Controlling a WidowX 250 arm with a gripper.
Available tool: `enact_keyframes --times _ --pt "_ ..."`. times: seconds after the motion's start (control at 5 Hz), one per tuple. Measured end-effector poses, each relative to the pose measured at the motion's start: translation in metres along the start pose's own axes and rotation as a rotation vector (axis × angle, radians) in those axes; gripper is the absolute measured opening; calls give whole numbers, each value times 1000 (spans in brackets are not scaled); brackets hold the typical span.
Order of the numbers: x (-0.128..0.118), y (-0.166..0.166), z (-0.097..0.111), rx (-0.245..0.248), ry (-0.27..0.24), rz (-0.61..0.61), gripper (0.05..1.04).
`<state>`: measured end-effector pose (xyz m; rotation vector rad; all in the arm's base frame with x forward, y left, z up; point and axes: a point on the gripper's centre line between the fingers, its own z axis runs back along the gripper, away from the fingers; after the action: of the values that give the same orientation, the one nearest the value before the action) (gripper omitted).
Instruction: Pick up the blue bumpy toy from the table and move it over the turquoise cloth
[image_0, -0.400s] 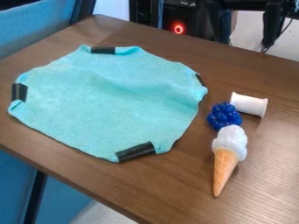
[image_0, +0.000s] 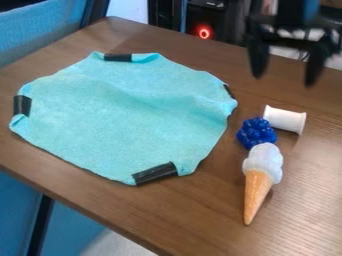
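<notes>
Toy ice-cream cone (image_0: 258, 182): camera side of blue cluster, point nearest camera | teal cloth (image_0: 120, 120): cluster's view-left | blue cluster (image_0: 256, 133): contact with spool unclear | white spool (image_0: 286, 120): just beyond cluster, view-right, camera side of gripper, long axis crosswise | gripper (image_0: 284, 80): well beyond cluster, fingers apart, empty; height unclear, top cut off

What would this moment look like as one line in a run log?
gripper: open, empty, above table | nearest: white spool | beyond spool: blue lump, ice cream cone | turquoise cloth: spread out, black patches at edge
</notes>
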<state>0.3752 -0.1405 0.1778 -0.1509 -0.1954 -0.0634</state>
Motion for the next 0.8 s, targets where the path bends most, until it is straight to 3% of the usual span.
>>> enact_keyframes --times 0.2,0.6,0.8 --pt "-3 -23 -9 28 -28 -33 1000" --pt "-8 -20 -50 180 20 -28 1000" --pt "-6 -14 -50 199 11 -11 1000"
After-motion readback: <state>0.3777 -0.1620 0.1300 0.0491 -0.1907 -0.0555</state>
